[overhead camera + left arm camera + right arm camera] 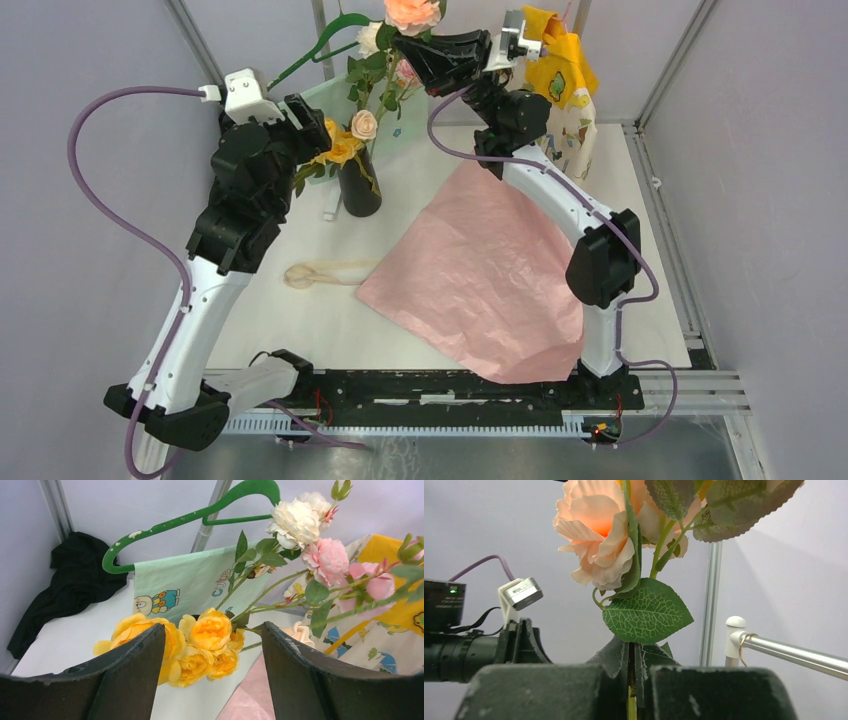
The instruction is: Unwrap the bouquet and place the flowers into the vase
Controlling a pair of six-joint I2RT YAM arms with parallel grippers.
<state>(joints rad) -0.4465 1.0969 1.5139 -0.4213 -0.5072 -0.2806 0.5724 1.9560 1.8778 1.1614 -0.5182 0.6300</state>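
The black vase (360, 192) stands upright at the back of the table with several flowers in it: yellow roses (340, 148) and a cream rose (364, 124). My left gripper (318, 120) is open beside the yellow roses (210, 640), which show between and just beyond its fingers (135, 665). Cream and pink roses (325, 555) lean off to the right on green stems. My right gripper (402, 47) is high above the vase, shut on the green stem of a peach-pink rose (596, 535), just under a big leaf (646, 612). The bouquet's pink paper (480, 270) lies spread flat.
A beige ribbon (322, 272) lies loose left of the paper. A green hanger (200, 515) with a mint printed cloth (180, 587) hangs behind the vase. Yellow printed cloth (560, 65) hangs at back right. A black cloth bundle (75, 585) sits in the far left corner.
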